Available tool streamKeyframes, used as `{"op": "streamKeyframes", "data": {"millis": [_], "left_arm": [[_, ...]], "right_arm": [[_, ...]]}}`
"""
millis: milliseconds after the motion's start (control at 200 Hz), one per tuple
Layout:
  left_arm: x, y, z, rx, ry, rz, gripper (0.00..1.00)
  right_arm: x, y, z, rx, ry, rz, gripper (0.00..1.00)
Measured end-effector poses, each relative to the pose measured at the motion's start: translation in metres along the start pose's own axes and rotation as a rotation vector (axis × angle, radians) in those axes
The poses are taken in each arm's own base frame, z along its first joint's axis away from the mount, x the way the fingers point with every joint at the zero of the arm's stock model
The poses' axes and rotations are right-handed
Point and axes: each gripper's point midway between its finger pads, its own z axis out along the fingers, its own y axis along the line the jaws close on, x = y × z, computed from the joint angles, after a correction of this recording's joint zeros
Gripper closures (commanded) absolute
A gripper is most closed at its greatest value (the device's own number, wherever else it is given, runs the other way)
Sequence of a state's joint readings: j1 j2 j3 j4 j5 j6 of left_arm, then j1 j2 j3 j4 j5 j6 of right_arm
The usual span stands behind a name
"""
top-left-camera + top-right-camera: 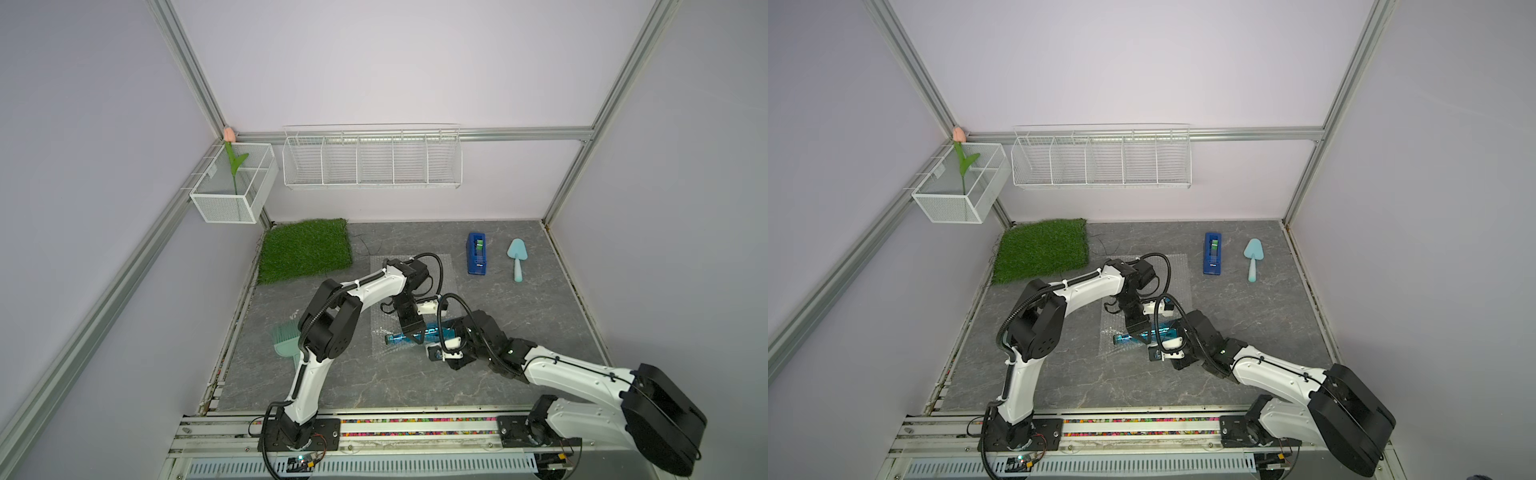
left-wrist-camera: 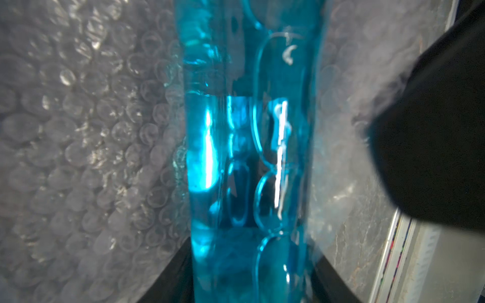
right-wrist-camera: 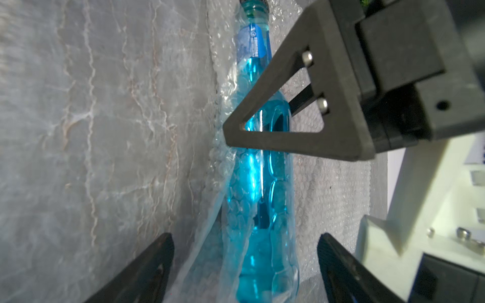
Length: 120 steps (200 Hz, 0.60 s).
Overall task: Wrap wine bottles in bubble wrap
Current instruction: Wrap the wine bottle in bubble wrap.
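bottle (image 1: 438, 332) on side, wrap (image 2: 78, 131) under it, flap partly over body. left tool (image 1: 415, 336) narrow, clamped across bottle mid-body. right tool (image 3: 245, 236) wide, empty, at bottle base end, in line with long axis, neck pointing away. roll goes across that axis imo.

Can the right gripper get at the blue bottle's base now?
Probably yes: the right gripper is open astride the base of the bottle, and the left gripper grips farther toward the neck, leaving that end free.
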<state>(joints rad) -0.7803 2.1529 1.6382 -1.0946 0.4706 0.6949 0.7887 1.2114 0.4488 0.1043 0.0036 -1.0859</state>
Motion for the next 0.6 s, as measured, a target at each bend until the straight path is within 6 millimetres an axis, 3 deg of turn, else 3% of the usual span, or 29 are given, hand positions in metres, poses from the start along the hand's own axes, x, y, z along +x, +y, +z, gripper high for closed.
{"op": "streamKeyframes", "data": {"millis": [365,500,600], "left_arm": [[0.0,-0.001,0.0,0.009,0.002,0.002,0.81],[0.0,0.0,0.0,0.014,-0.004,-0.011,0.8],[0.0,0.002,-0.002,0.014,-0.012,-0.018,0.79]], "right_arm": [[0.019,-0.005,0.022,-0.017,0.042,0.018,0.08],[0.017,-0.003,0.027,-0.054,0.029,0.021,0.0],[0.016,-0.004,0.029,-0.073,0.022,0.023,0.05]]}}
